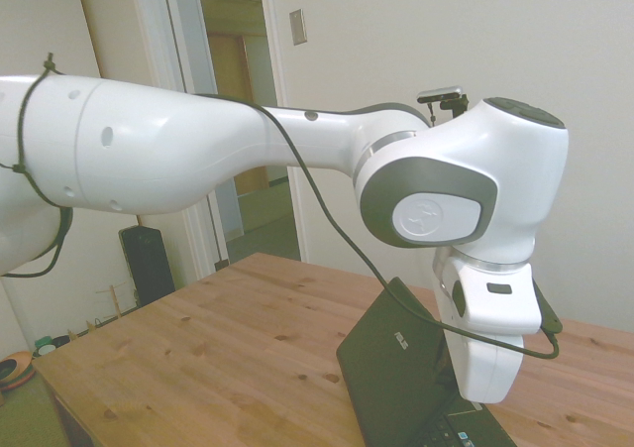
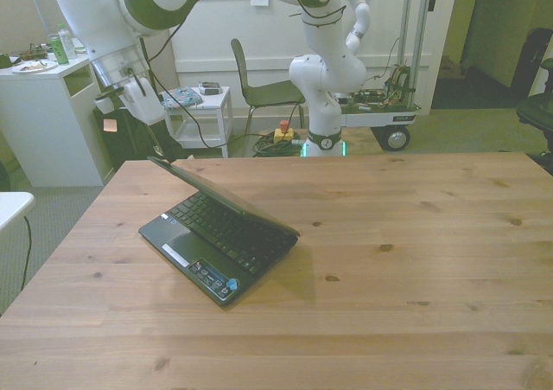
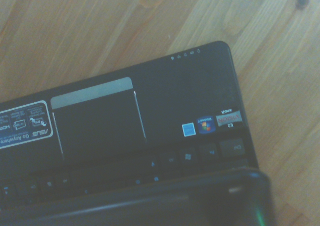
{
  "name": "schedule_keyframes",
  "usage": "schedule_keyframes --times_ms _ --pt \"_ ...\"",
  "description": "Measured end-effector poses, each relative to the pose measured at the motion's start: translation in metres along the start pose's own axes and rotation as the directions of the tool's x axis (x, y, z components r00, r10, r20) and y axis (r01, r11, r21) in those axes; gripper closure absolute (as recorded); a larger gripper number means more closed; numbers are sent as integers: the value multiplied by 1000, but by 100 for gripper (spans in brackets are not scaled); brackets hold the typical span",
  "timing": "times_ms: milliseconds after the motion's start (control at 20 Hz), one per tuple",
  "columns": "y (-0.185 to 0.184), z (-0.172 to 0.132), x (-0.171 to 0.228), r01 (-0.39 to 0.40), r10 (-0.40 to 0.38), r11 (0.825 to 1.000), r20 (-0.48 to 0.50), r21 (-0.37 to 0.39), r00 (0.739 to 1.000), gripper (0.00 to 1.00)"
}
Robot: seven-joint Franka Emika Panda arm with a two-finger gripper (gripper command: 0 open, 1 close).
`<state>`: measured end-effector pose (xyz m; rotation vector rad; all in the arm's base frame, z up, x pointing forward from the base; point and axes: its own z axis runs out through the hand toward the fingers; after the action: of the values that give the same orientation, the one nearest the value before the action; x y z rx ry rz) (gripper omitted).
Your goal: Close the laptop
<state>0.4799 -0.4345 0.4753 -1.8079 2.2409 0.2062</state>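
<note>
The small black laptop (image 2: 220, 234) lies on the wooden table (image 2: 406, 260) toward the front view's left, its thin lid (image 2: 225, 198) leaning low over the keyboard, partly open. In the side view the lid's dark back (image 1: 391, 368) with a small logo faces the camera. My gripper (image 2: 158, 144) hangs at the lid's far upper corner; whether it touches the lid is unclear. In the side view the white hand (image 1: 485, 373) hangs in front of part of the lid. The wrist view looks down on the palm rest (image 3: 165, 95) with touchpad, colourful stickers (image 3: 210, 125) and the blurred lid edge (image 3: 150, 206).
Behind the table stand a white cabinet (image 2: 43, 113), a small white side table (image 2: 203, 105), a chair (image 2: 259, 83) and a wheeled cart (image 2: 380, 113). A black cable (image 1: 337, 234) hangs along the arm. The table's left edge runs close to the laptop.
</note>
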Motion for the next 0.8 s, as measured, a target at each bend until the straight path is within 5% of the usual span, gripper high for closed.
schedule_keyframes --times_ms 800 --pt "-67 76 -9 47 -48 998 -13 -48 999 100"
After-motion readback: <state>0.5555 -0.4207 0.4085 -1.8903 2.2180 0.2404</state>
